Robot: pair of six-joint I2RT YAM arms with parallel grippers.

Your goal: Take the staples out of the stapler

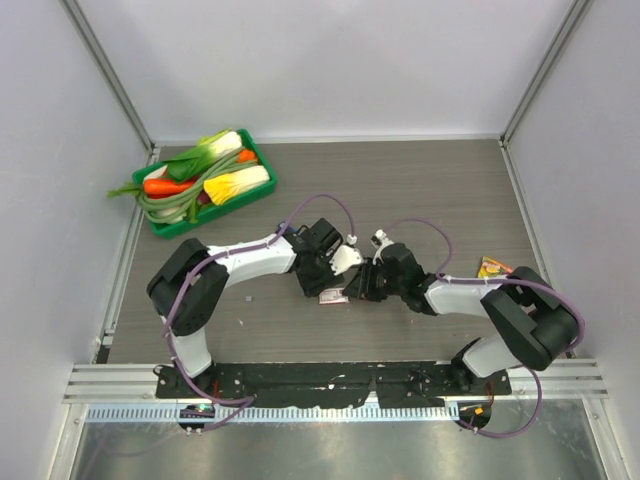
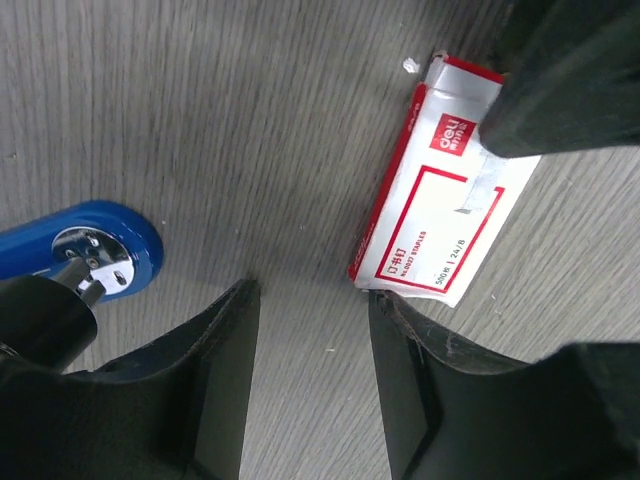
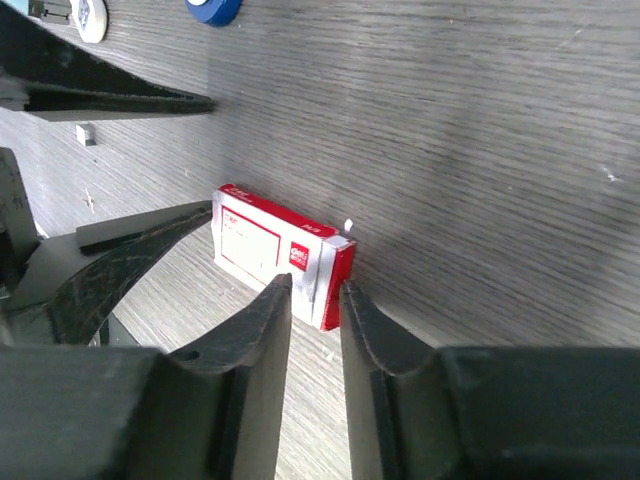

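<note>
A flat red, white and grey packet [image 1: 333,297] lies on the table between my two grippers. The left gripper [image 2: 310,295] is open over bare table, its right finger touching the packet's [image 2: 440,215] near corner. The right gripper [image 3: 316,285] is open by a narrow gap and empty, with its tips at the packet's [image 3: 270,245] grey end. One right finger [image 2: 565,85] overlaps the packet's grey end. The end of a blue stapler [image 2: 95,245] lies to the left of the left gripper and also shows far off [image 3: 213,8]. The packet is a staple box.
A green tray [image 1: 262,165] of vegetables stands at the back left. A small orange and yellow packet [image 1: 493,267] lies at the right by the right arm. A tiny white crumb [image 2: 410,65] lies by the red packet.
</note>
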